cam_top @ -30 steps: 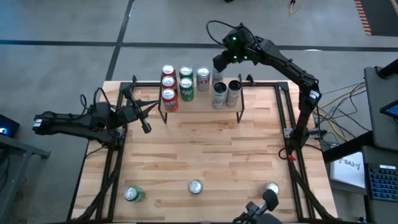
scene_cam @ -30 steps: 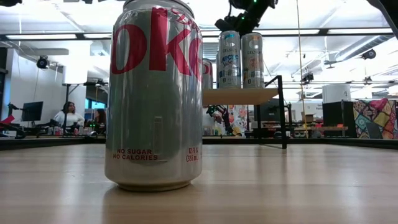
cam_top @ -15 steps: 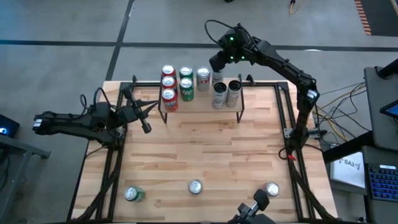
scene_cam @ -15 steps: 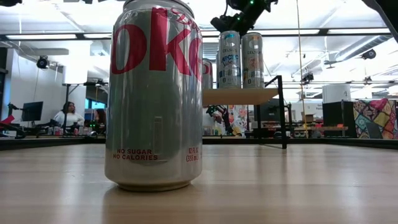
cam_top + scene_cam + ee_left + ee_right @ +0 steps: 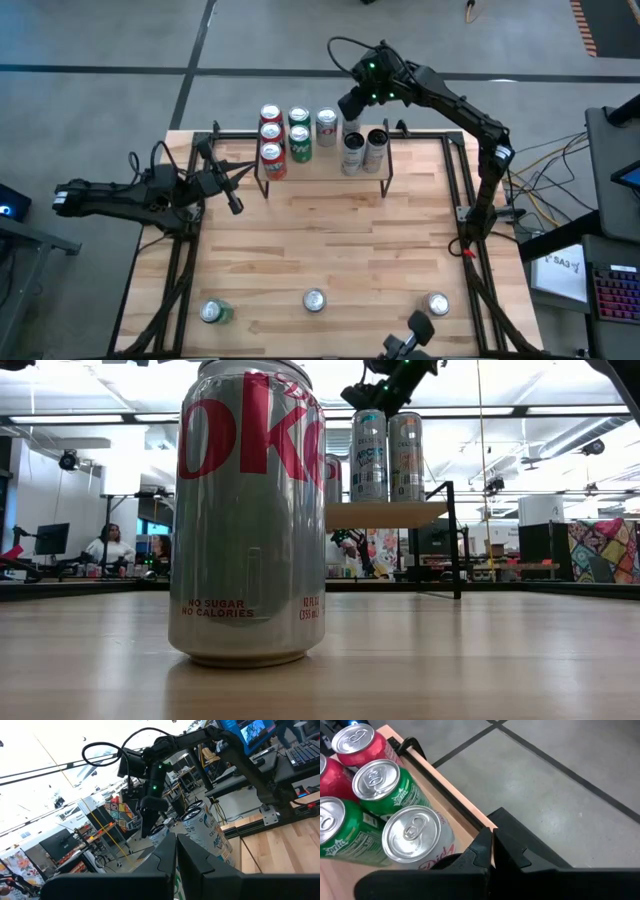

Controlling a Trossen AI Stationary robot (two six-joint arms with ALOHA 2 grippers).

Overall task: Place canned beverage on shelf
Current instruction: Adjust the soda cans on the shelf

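We see right gripper (image 5: 352, 104) up top centre, jaws pressed together, empty, over shelf (image 5: 320, 162) back edge. Left gripper (image 5: 236, 205) closed too, parked mid-left. Three cans upright along bottom edge; right can (image 5: 438, 303) likely next, well below, right arm nearer.

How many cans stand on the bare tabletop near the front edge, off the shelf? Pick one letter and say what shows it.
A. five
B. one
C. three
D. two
C: the high view shows three cans spaced along the front of the table, a green can, a silver can in the middle and another silver can, while the rest stand on the shelf.
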